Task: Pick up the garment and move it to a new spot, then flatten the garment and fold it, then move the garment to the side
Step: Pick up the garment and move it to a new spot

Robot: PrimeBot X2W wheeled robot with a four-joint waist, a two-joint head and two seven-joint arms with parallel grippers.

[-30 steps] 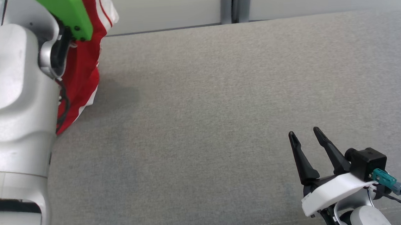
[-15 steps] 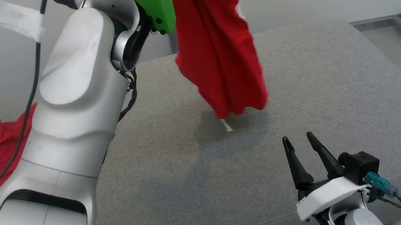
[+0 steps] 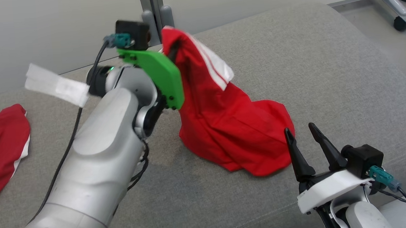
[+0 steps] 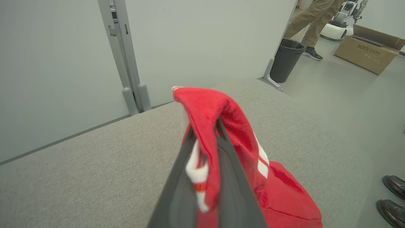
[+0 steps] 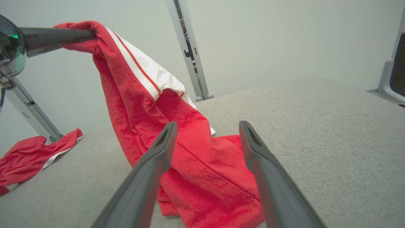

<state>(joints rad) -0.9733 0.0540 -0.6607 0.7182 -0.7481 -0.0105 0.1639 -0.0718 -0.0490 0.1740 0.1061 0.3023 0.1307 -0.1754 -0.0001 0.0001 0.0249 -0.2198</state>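
The garment (image 3: 225,126) is red with white stripes. My left gripper (image 3: 170,50) is shut on its top edge and holds it up, while the lower part lies bunched on the grey padded surface (image 3: 328,66). In the left wrist view the cloth (image 4: 218,114) drapes over the closed left gripper (image 4: 205,128). My right gripper (image 3: 300,129) stands open at the lower right, just beside the garment's near hem, with nothing in it. Through the right wrist view, the open right gripper (image 5: 208,124) points at the heaped cloth (image 5: 205,164).
A second red garment (image 3: 1,142) lies at the far left of the surface. The surface's rounded edge runs along the right. Beyond it are a black bin (image 4: 286,60), a cardboard box (image 4: 370,47), a person's legs (image 4: 307,19) and shoes (image 4: 392,196).
The head camera has turned. My left arm has swung the hanging garment across and lowered it, so its bottom now rests bunched on the surface. The right gripper stays open in place.
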